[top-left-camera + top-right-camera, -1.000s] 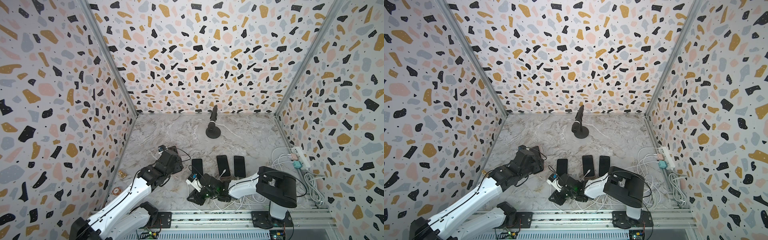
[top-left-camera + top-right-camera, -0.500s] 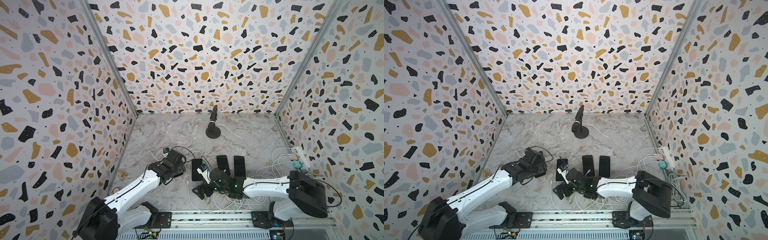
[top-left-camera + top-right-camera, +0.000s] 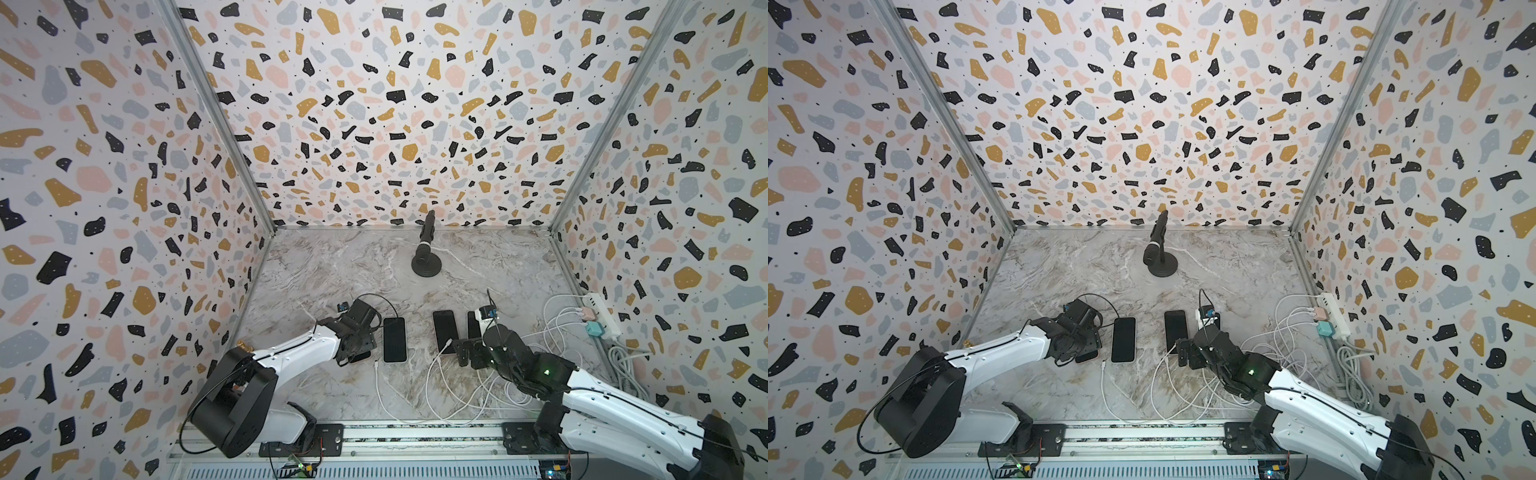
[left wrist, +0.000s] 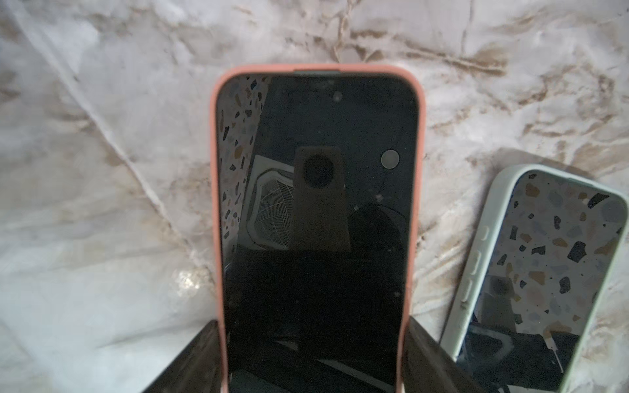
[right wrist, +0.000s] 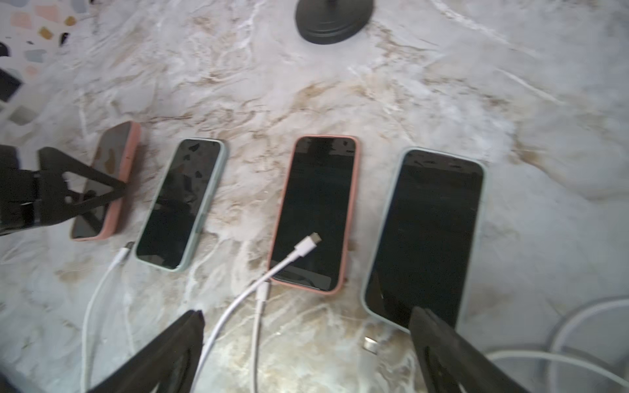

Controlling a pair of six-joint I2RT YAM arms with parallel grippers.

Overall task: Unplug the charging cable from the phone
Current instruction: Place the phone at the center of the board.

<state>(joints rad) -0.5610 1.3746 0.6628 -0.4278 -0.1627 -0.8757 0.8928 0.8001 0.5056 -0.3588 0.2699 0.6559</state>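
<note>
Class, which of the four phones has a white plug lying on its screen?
The pink-cased phone between the two mint-cased phones; no other screen carries one.

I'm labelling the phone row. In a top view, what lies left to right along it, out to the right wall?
left gripper gripping a pink-cased phone → pale-cased phone → second pink-cased phone → half-hidden fourth phone → power strip. The right gripper overlaps; omitted.

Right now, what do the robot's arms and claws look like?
The left arm and right arm have white shells, big round black joints and thin black cables looping along them. The right arm shows a small green light. The left gripper and right gripper each have two black wedge-shaped fingers.
</note>
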